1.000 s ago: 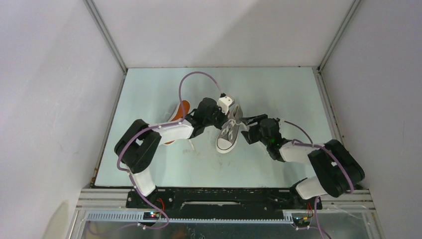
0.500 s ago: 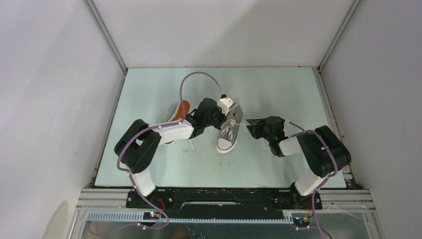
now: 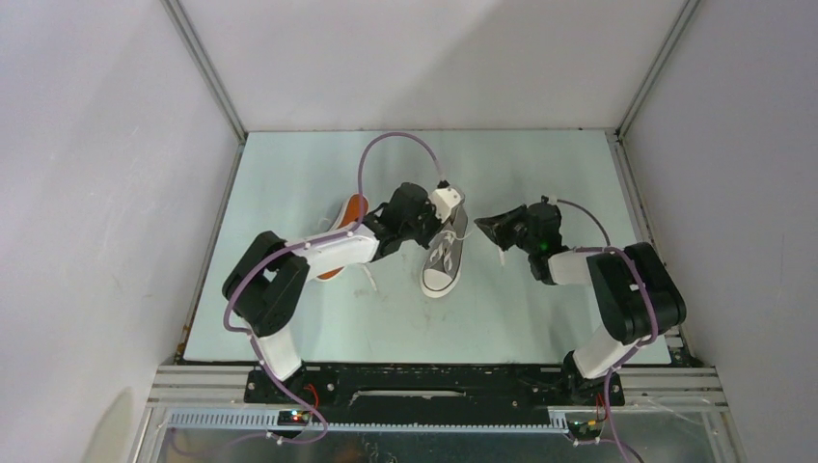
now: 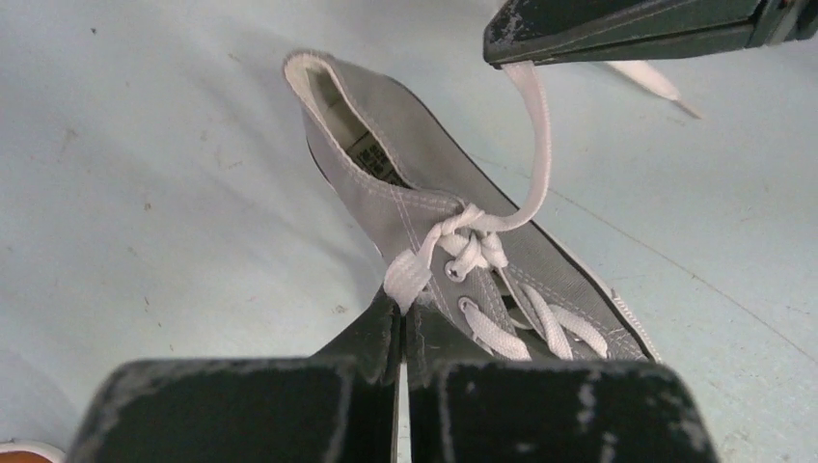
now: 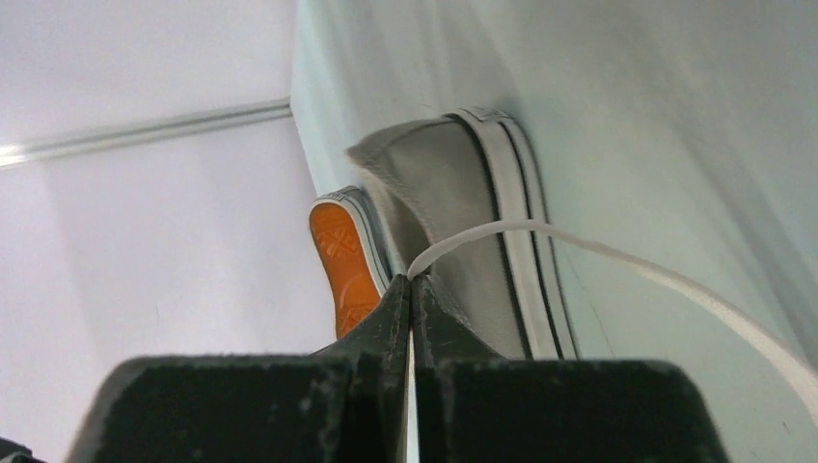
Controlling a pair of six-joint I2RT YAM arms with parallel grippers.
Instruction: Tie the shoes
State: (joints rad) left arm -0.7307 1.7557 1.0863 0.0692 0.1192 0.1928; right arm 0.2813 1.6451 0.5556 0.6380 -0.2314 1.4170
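My left claw (image 4: 403, 323) is clamped on one end of the white lace (image 4: 409, 277), my right claw (image 5: 412, 289) on the other end. Grey canvas sneaker (image 3: 443, 262) upright mid-counter (image 3: 289, 183), knot at its top eyelets. Second grey sneaker (image 3: 353, 212) on its side just left, orange sole showing.

shoe (image 3: 442, 266) on table (image 3: 550, 164) centre, second shoe (image 3: 353, 214) on its side to its left, left gripper (image 4: 401, 320) at shoe's left, right gripper (image 3: 485, 223) to its right, lace (image 4: 536, 145) in each
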